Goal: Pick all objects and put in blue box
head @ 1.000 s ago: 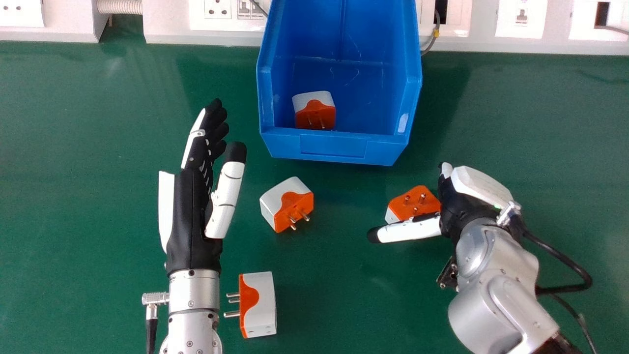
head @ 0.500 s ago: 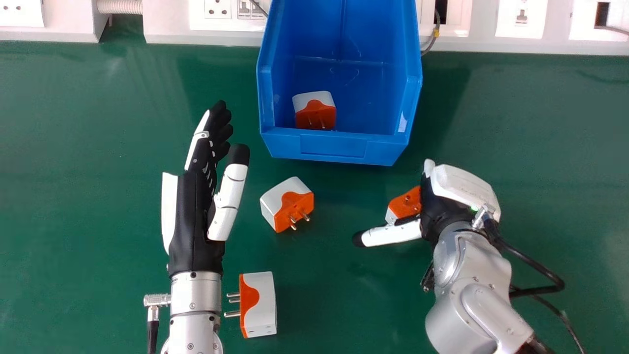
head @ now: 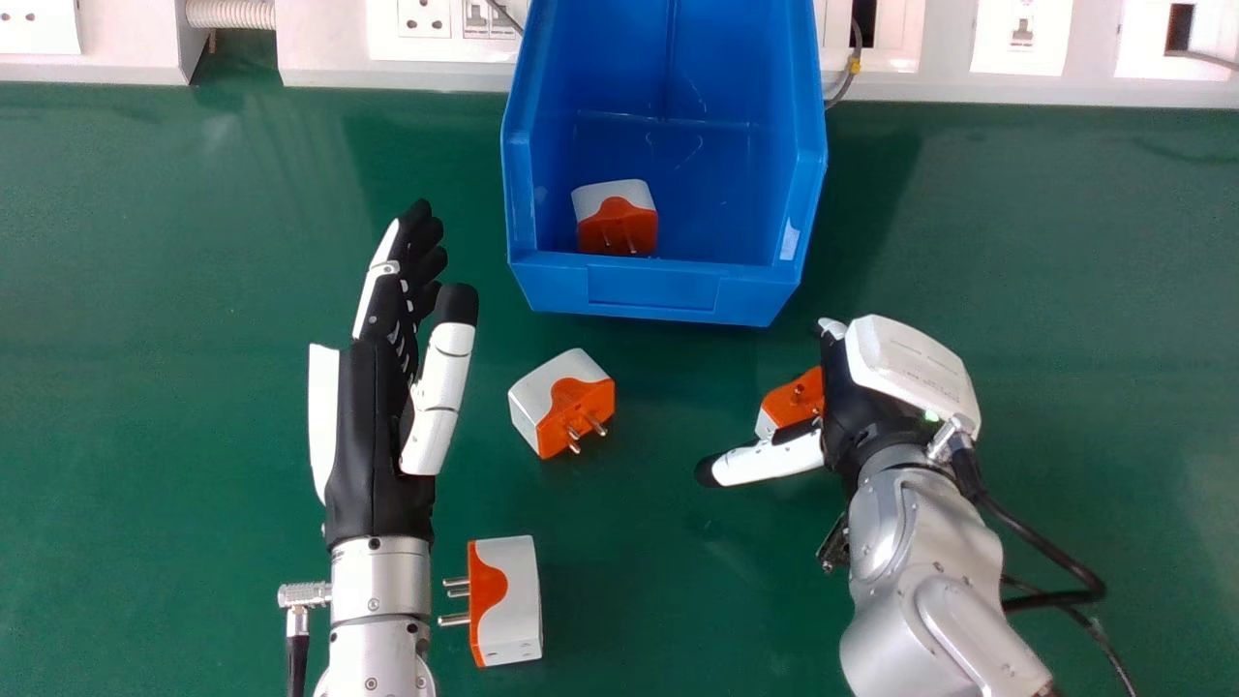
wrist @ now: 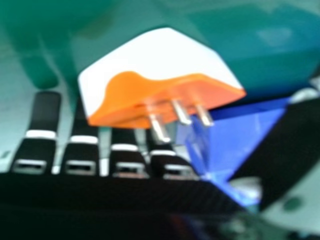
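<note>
An orange and white plug is found on the table, at the inner side of the right hand, with its prongs turned upward and its far part hidden by the hand. In the right hand view it is seen between the fingers and the thumb, which are held straight and spread apart. No curl around the plug is shown; whether it is touched by the palm cannot be told.

A second plug is placed between the two hands, nearer to the left hand and beside its thumb, with its prongs pointed toward the robot and slightly to the right. By the left wrist, on its inner side, a third plug is laid with its prongs directed at the wrist. The left hand is kept open, its fingers straight and its thumb set apart from them.

Beyond both hands, and between them, the blue box is set on the table. A fourth plug is contained in it, close to the near wall and toward the left hand's side. Farther out, the table is bordered by a white panel fitted with sockets.
</note>
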You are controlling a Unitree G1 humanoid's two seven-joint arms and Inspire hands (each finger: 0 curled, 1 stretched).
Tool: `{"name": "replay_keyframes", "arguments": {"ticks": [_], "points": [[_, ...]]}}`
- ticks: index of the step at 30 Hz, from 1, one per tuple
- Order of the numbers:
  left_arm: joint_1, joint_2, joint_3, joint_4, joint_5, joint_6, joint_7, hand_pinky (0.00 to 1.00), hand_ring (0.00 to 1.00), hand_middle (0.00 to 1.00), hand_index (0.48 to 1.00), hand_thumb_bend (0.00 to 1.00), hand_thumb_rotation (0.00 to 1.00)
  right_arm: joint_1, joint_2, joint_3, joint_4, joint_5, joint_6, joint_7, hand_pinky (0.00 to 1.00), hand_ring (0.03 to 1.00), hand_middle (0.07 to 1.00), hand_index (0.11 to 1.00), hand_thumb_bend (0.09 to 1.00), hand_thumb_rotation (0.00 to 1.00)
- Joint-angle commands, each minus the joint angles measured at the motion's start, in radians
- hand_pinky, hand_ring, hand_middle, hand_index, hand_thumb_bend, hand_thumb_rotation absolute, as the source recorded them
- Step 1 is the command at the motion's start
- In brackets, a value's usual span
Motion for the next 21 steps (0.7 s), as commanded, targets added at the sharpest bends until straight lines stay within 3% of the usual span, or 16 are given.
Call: {"name": "replay_keyframes", "arguments": {"ticks": [1,16,21], "points": [[0.003,-0.003,-0.005,-0.023,0.004,-0.016,-0.002,0.89,0.89,0.91,0.895,0.68,0.89,0.01,0.006,-0.011,-0.017,0.005,-0.019,-0.015,0.56,0.681,0.799,0.813,1.0,0.27],[0.006,-0.001,-0.006,-0.038,0.011,-0.01,0.002,0.89,0.89,0.91,0.897,0.69,0.89,0.018,0.016,-0.028,-0.001,0.001,-0.049,-0.04,0.51,0.643,0.765,0.766,0.976,0.1],[0.008,-0.001,-0.006,-0.038,0.015,-0.01,0.004,0.89,0.89,0.91,0.897,0.69,0.89,0.027,0.02,-0.029,-0.009,-0.001,-0.052,-0.043,0.46,0.581,0.699,0.733,0.941,0.07]]}}
